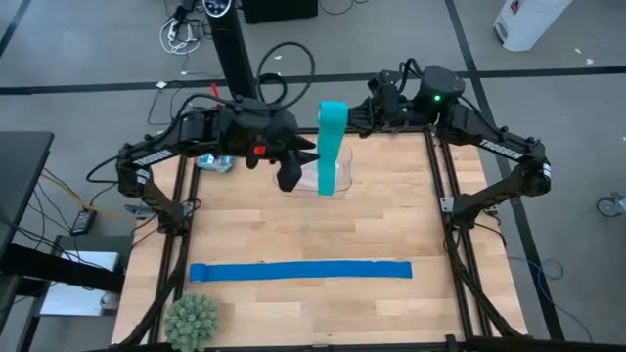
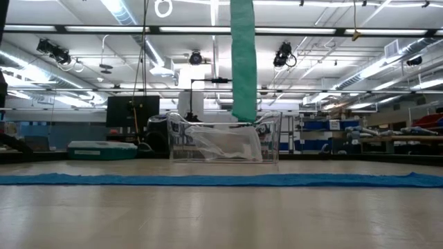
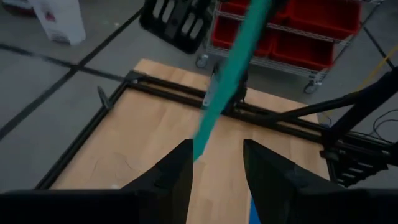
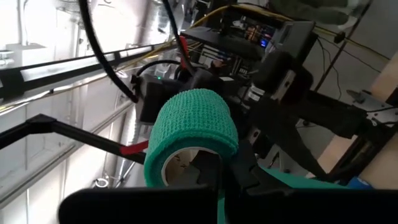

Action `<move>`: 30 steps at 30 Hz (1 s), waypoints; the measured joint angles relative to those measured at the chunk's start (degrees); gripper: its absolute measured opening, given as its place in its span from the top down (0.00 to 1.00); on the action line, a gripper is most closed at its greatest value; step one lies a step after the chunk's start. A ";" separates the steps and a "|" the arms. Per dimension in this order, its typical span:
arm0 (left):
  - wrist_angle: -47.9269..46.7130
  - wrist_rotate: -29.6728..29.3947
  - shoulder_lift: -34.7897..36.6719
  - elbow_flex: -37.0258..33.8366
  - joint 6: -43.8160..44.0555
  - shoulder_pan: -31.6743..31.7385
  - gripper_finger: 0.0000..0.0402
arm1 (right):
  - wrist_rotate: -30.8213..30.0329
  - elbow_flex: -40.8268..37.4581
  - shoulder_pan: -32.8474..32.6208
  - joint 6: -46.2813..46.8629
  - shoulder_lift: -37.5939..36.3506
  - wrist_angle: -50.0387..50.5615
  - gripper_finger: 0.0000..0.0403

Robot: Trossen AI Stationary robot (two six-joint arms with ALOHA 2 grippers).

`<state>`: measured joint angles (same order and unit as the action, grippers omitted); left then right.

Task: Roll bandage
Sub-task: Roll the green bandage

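Teal bandage (image 1: 333,147) at upper centre of the high view, partly wound into a roll (image 4: 189,134), loose tail hanging straight down in the low view toward a clear plastic bin (image 2: 223,138) on the worktop (image 1: 391,230). Roll gripped by the closed right gripper (image 4: 217,171). Left gripper (image 3: 217,168) just left of the hanging strip, fingers apart with the strip seen between them, not touching. Royal-blue strip (image 1: 300,271) flat across the lower worktop; green spiky ball (image 1: 191,321) at lower left.

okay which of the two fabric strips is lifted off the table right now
The teal bandage: it hangs upright over the clear container, its rolled end in the right tool. The blue strip lies flat along the table's near side.
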<state>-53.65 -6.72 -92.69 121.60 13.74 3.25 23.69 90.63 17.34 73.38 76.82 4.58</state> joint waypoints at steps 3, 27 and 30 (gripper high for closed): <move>-0.21 -0.18 0.04 0.00 0.04 0.00 0.64 | -0.34 0.00 -0.05 -0.02 0.00 0.47 1.00; 5.17 9.14 -1.20 0.00 1.75 -1.00 0.99 | -2.72 0.00 -0.09 -3.89 -0.03 1.26 1.00; 5.16 9.47 -1.20 0.00 2.30 -2.56 0.99 | -2.85 0.00 0.49 -5.12 -0.04 3.84 1.00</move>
<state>-48.49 2.75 -93.89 121.60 16.04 0.69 20.84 90.63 17.83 68.26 76.77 8.42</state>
